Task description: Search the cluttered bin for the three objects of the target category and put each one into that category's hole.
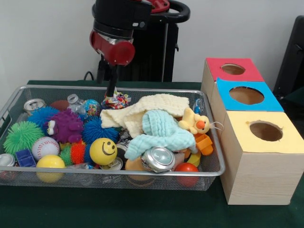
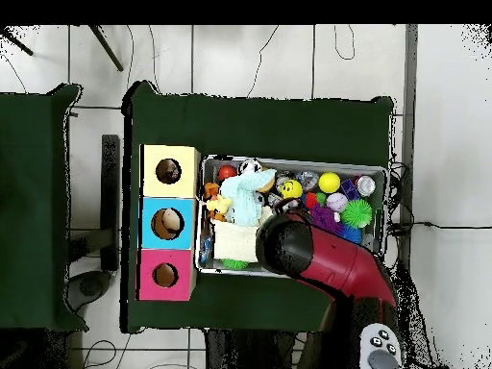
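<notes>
A wire mesh bin (image 1: 14,99) is full of mixed objects. My gripper (image 1: 112,94) hangs down at the bin's far side, right over a multicoloured rope knot toy (image 1: 117,101), and may be touching it. Beside the knot lie a cream cloth (image 1: 142,109) and a mint cloth (image 1: 161,130), with a yellow duck toy (image 1: 195,122) next to them. Three wooden boxes with holes stand to the right, topped red (image 1: 232,69), blue (image 1: 246,95) and yellow (image 1: 266,131). In the overhead view the red arm (image 2: 322,258) hides the gripper.
The bin also holds a smiley ball (image 1: 103,151), a baseball (image 1: 45,147), a purple spiky creature (image 1: 65,126), green (image 1: 23,136) and blue (image 1: 99,129) spiky balls, a crushed can (image 1: 158,159) and a red ball (image 1: 186,169). The boxes stand against the bin's right wall.
</notes>
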Robot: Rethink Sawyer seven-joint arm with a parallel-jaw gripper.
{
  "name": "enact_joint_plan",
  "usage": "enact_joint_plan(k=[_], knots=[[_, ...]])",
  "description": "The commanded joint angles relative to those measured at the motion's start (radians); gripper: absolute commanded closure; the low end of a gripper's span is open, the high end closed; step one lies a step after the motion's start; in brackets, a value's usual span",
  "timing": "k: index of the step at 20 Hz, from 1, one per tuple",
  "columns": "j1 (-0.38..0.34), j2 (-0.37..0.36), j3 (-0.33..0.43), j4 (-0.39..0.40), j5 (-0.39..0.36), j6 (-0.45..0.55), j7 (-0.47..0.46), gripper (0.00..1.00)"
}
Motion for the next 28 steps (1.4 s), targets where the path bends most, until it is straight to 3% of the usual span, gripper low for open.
enact_joint_plan(k=[1,11,28], knots=[[-0.031,0.011,0.158,0.022,-0.005,-0.018,0.015,0.0],[-0.054,-0.021,0.197,0.111,-0.026,-0.029,0.017,0.0],[-0.106,0.018,0.177,0.204,-0.122,-0.109,0.024,0.0]])
